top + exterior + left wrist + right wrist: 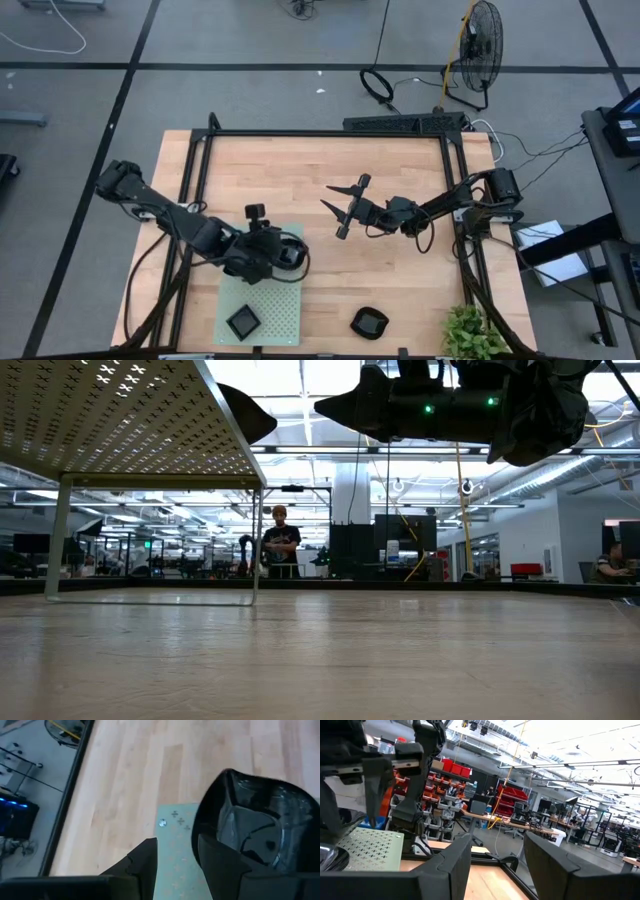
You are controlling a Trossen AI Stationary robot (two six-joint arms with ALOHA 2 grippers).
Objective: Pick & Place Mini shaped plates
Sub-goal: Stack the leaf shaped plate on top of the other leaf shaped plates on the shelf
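Note:
Three small glossy black plates show. One plate rests on the pale green mat, and another plate lies on the bare wood to its right. The third plate sits at the mat's far edge by my left gripper. That gripper is open and over the mat, one finger over the plate's hollow and the other outside its rim. My right gripper hangs open above the middle of the table, holding nothing. My left gripper has one finger over the inside of the plate, close to its rim, coming from above. The other finger stands apart over the mat. Whether the finger touches the plate I cannot tell.
A black frame rail runs along the table's far edge and down both sides. A green plant stands at the near right corner. Bare wood lies between the mat and the right arm. A person stands far off in the room.

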